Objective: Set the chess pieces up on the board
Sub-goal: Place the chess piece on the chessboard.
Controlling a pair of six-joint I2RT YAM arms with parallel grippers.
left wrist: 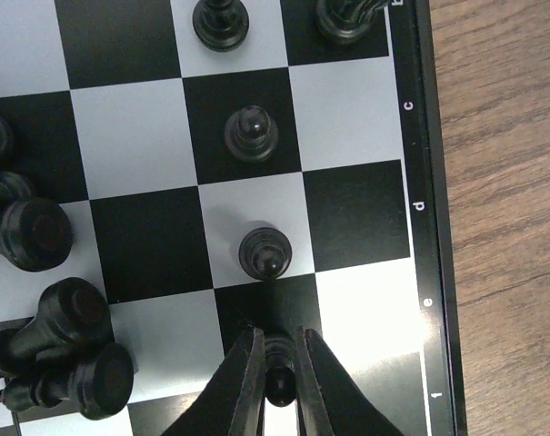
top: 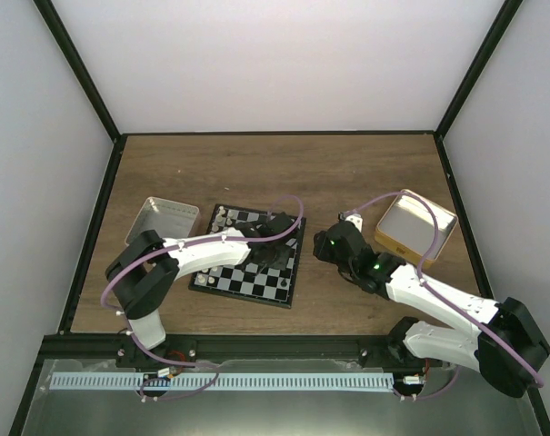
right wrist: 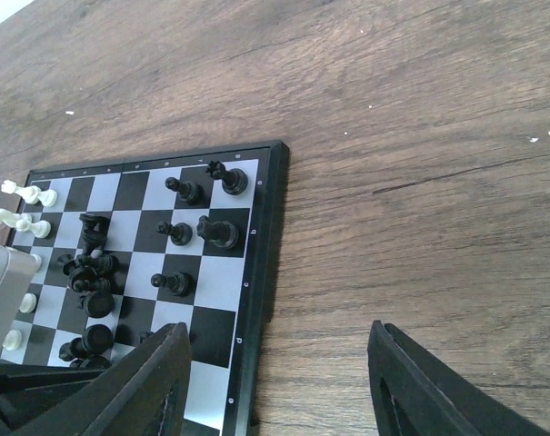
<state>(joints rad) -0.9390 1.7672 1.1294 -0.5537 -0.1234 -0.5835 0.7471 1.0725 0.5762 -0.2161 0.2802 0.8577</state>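
At the edge of the board [left wrist: 356, 213], the left fingers [left wrist: 241, 386] pinched a black piece [left wrist: 279, 361]; the right fingers [right wrist: 156, 381] hung spread over the table [right wrist: 420, 182].

The right tool [right wrist: 277, 338] hangs over the wooden desk [right wrist: 420, 182] with its two dark fingers [right wrist: 156, 391] spread wide and nothing between them. One finger stands above the near corner of the chessboard [right wrist: 264, 238], the other over bare wood. Several black chess pieces [right wrist: 217, 233] stand upright on squares near the board's right edge. More lie tumbled in a heap [right wrist: 91, 271] further left. A few white chess pieces [right wrist: 22, 221] lie at the far left rim.
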